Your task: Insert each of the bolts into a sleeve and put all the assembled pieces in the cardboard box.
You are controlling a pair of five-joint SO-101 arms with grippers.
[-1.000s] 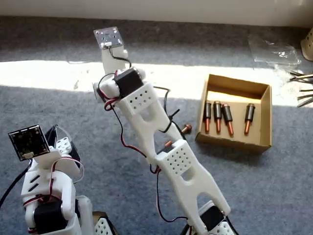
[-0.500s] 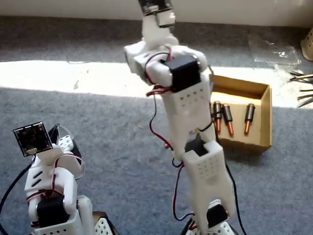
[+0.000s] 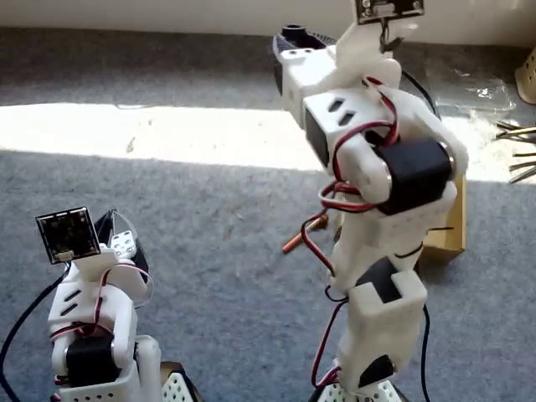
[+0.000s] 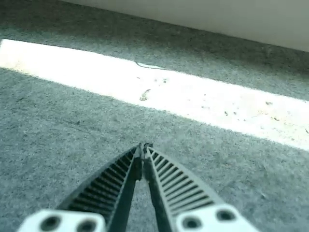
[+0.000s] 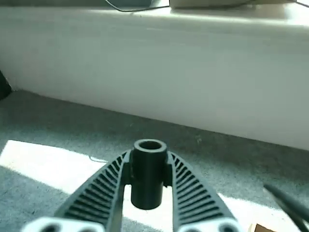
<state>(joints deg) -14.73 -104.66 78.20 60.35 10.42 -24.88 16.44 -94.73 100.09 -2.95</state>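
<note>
Since a second ago the white right arm has swung up off the middle of the carpet and across to the side of the open cardboard box. It now stands tall in front of the box and hides most of it, including the assembled pieces that lay inside earlier. The left arm has barely shifted at the near corner of the table.

The right gripper is held high, facing the pale wall. Its ribbed black fingers are closed part-way around a short black cylindrical plastic sleeve. The sleeve sits upright between them, clamped on both sides, with its hollow end showing at the top.

The left gripper hangs low over the grey carpet. Its two ribbed fingers are pressed together at the tips with nothing between them. A bright strip of sunlight crosses the carpet beyond it.

In the high view a copper-coloured metal bolt lies loose on the carpet, just beside the right arm and near the box. Only one brown corner of the box shows past the arm. A clear plastic bag lies on the carpet beyond the box, and several thin black rods reach in from the edge near it.
</note>
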